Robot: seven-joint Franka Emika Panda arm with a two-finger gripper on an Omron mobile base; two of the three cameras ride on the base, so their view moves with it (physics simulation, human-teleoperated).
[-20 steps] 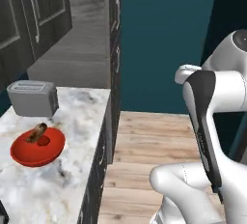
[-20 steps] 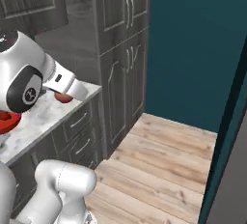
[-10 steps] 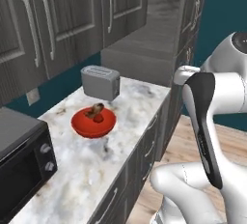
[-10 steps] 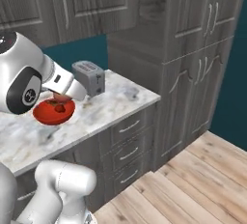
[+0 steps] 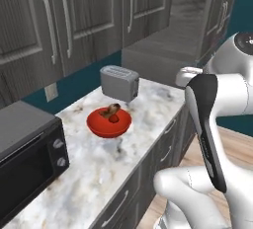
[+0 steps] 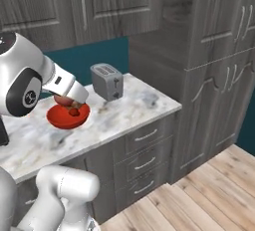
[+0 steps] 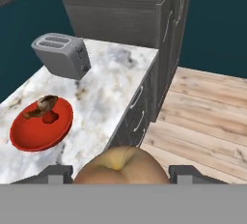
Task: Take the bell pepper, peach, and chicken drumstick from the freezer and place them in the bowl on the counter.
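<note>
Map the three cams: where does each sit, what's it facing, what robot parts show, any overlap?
Left base view: behind-left of arm, looking at counter, microwave, toaster, bowl; white arm at right.
Right base view: behind-right, facing counter and tall cupboards; arm at left.
Hand view: on the hand, above counter edge; gripper around peach.
Shared: toaster, bowl with drumstick and pepper.

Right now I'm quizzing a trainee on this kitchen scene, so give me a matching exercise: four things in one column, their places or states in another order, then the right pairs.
Things:
1. peach
2. chicken drumstick
3. toaster
4. microwave

Places:
A. lying in the red bowl beside the bell pepper
B. standing on the counter, behind the bowl
C. held between the jaws of the gripper
D. at the counter's near left end in the left base view

Pairs: 1-C, 2-A, 3-B, 4-D
</note>
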